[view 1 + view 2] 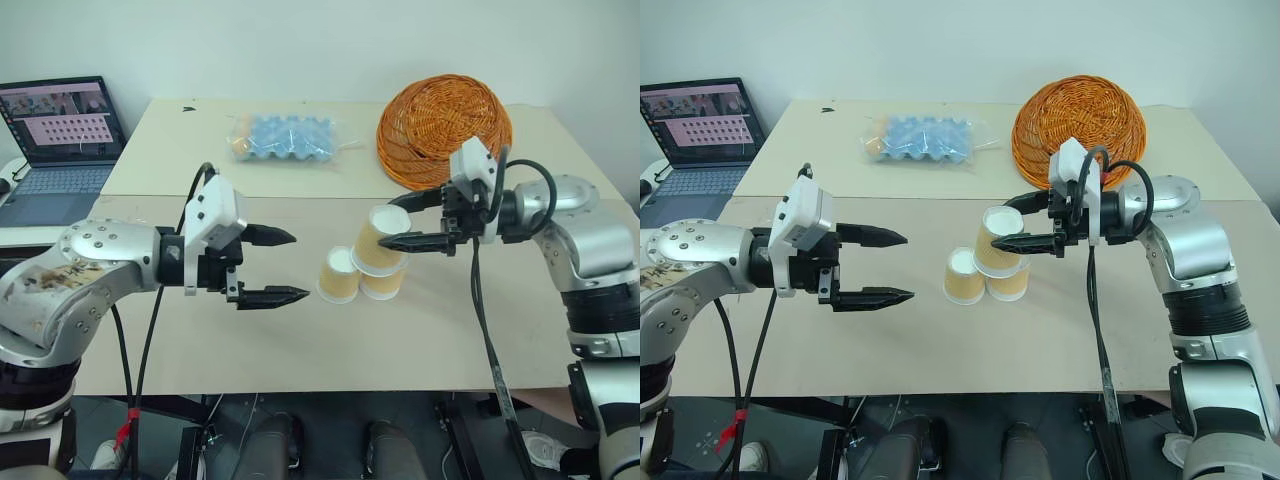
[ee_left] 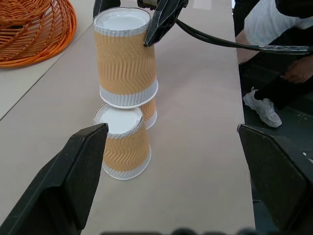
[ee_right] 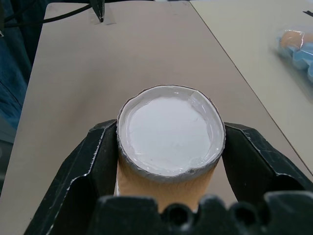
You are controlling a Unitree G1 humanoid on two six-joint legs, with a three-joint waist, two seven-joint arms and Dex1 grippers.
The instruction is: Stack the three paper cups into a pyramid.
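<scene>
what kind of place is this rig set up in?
Likely a lab or office test bench, not a home. An open laptop sits on a side desk, loose props lie on plain beige tables: a wicker basket, a wrapped egg carton. A seated person's leg and shoe show beside the table.

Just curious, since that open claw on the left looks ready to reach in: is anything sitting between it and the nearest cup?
No. In the left eye view only bare table separates the left gripper from the nearest bottom cup.
</scene>
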